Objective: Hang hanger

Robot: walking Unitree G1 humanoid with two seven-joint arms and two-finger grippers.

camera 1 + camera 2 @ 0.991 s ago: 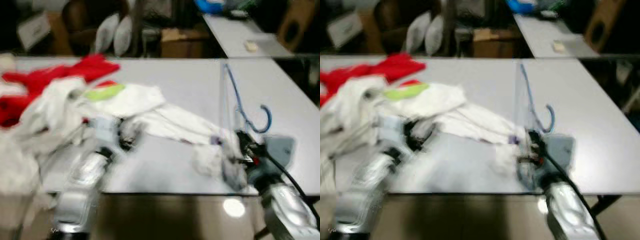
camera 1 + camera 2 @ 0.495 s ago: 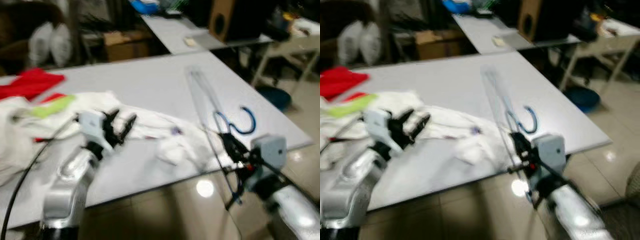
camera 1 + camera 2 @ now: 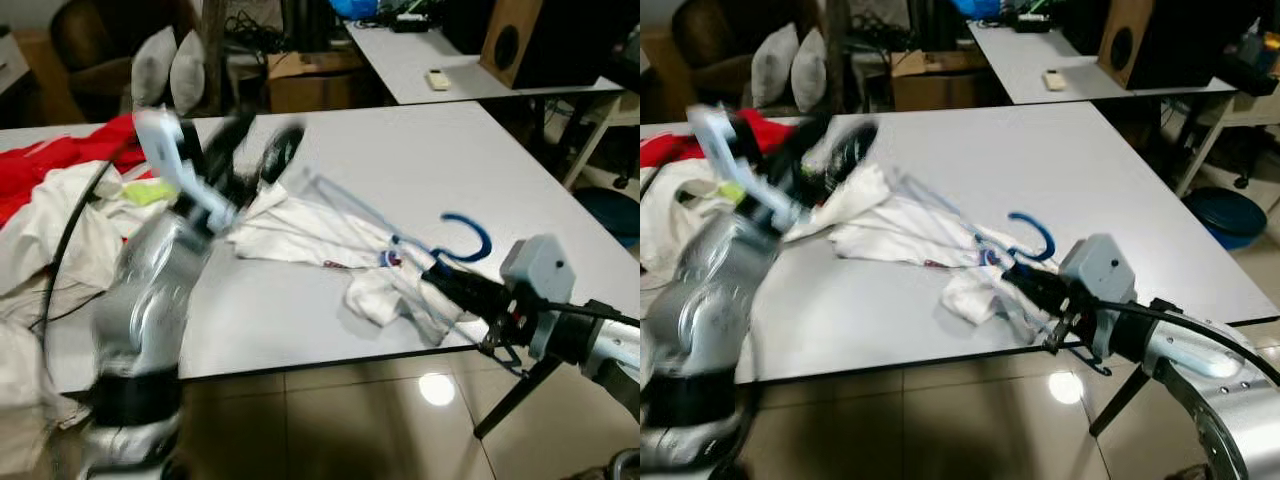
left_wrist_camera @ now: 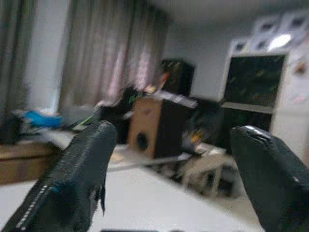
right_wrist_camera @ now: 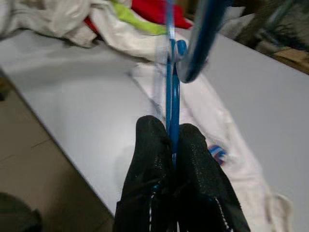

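Note:
A blue hanger [image 3: 462, 236] is held over a white garment [image 3: 330, 235] that lies across the white table [image 3: 400, 150]. My right gripper [image 3: 440, 281] is shut on the hanger's neck below the hook, at the table's near right edge; the right wrist view has the blue wire [image 5: 172, 82] pinched between the fingers [image 5: 153, 159]. My left gripper [image 3: 262, 150] is raised and blurred above the table's left part, open, with nothing between its fingers [image 4: 82, 174].
A heap of white and red clothes [image 3: 50, 200] covers the table's left side. A second table [image 3: 440, 60] with a speaker [image 3: 525, 40] stands behind, right. Grey cushions [image 3: 165, 70] and a cardboard box [image 3: 310, 75] lie beyond the far edge. Glossy tiled floor [image 3: 350, 410] lies in front.
The camera has swung, shifting the scene. My left arm has lifted up and away from the garment, now blurred. The right gripper keeps hold of the hanger, which now tilts flatter over the table.

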